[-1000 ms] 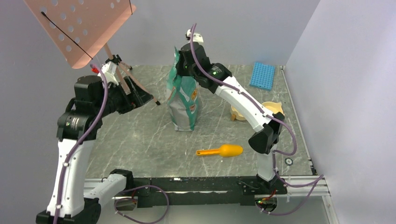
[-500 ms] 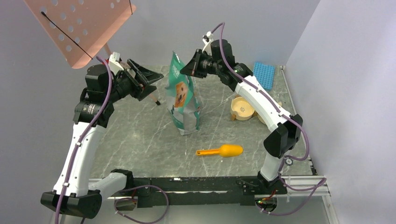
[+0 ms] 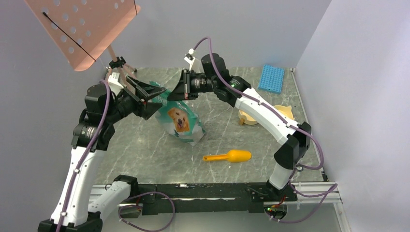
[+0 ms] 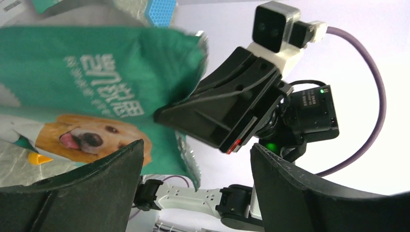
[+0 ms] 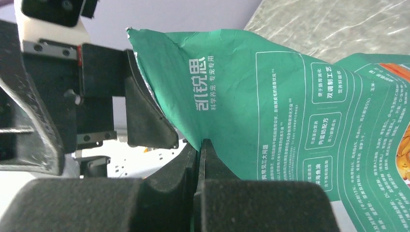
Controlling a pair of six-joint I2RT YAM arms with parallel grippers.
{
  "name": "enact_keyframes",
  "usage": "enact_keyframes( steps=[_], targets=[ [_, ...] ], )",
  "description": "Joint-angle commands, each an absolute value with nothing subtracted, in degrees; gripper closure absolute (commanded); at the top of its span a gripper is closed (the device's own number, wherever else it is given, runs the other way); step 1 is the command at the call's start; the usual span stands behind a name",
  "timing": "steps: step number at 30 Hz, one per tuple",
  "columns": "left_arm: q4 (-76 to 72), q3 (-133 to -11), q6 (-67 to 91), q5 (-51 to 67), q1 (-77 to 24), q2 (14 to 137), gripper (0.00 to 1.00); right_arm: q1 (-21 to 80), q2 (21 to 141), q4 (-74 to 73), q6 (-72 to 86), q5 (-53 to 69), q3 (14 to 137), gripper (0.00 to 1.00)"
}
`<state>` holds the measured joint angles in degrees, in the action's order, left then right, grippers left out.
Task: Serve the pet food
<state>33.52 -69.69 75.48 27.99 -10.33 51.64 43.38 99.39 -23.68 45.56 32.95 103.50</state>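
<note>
The green-silver dog-picture bag (image 3: 178,121) leans steeply, its top up and to the left, its base on the table. My right gripper (image 3: 180,92) is shut on the bag's top edge; in the right wrist view the jaws (image 5: 199,151) pinch the green film (image 5: 270,96). My left gripper (image 3: 155,98) is open, right at the bag's top on the left side, holding nothing. In the left wrist view the bag's edge (image 4: 96,87) lies between and beyond my open fingers (image 4: 196,193). The orange scoop (image 3: 229,156) lies on the table in front. No pet food shows.
A tan bowl (image 3: 284,111) sits at the right, partly hidden behind my right arm. A blue rack (image 3: 271,78) lies at the back right. A pink perforated board on a stand (image 3: 82,29) rises at the back left, close to my left arm.
The bag went from upright to steeply leaning, its top swung left and down in my right gripper. My left gripper closed in on the bag's top.
</note>
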Motion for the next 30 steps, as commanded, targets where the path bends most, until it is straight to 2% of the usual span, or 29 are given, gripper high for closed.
enact_keyframes(
  steps=[1, 6, 7, 9, 13, 18, 24, 30],
  targets=[
    [35.6, -70.5, 83.1, 23.1, -10.5, 48.8, 0.16, 45.1, 92.1, -18.9, 45.6, 40.1, 103.3, 1.00],
    [35.1, -68.7, 83.9, 22.9, -10.5, 50.0, 0.19, 45.1, 91.6, -23.4, 39.9, 39.8, 103.9, 1.00],
    [35.5, -68.8, 83.6, 22.7, -10.5, 50.5, 0.20, 45.1, 91.8, -25.8, 38.1, 38.9, 105.7, 0.96],
    [35.9, -69.4, 82.5, 21.7, -10.5, 51.5, 0.22, 45.1, 92.5, -31.8, 33.7, 36.4, 108.8, 0.80],
    [34.6, -70.5, 81.4, 22.5, -10.5, 53.7, 0.26, 45.2, 94.1, -41.3, 27.4, 30.9, 115.9, 0.62],
    [33.9, -71.1, 79.8, 24.9, -10.5, 55.5, 0.30, 46.4, 95.6, -52.6, 19.1, 21.5, 124.9, 0.48],
    [36.1, -73.1, 76.0, 24.0, -10.5, 55.4, 0.33, 47.9, 92.9, -52.1, 11.2, 16.1, 122.2, 0.46],
    [36.5, -72.5, 75.3, 24.9, -10.5, 54.9, 0.36, 50.2, 95.3, -51.7, 6.3, 15.3, 125.1, 0.54]
  ],
)
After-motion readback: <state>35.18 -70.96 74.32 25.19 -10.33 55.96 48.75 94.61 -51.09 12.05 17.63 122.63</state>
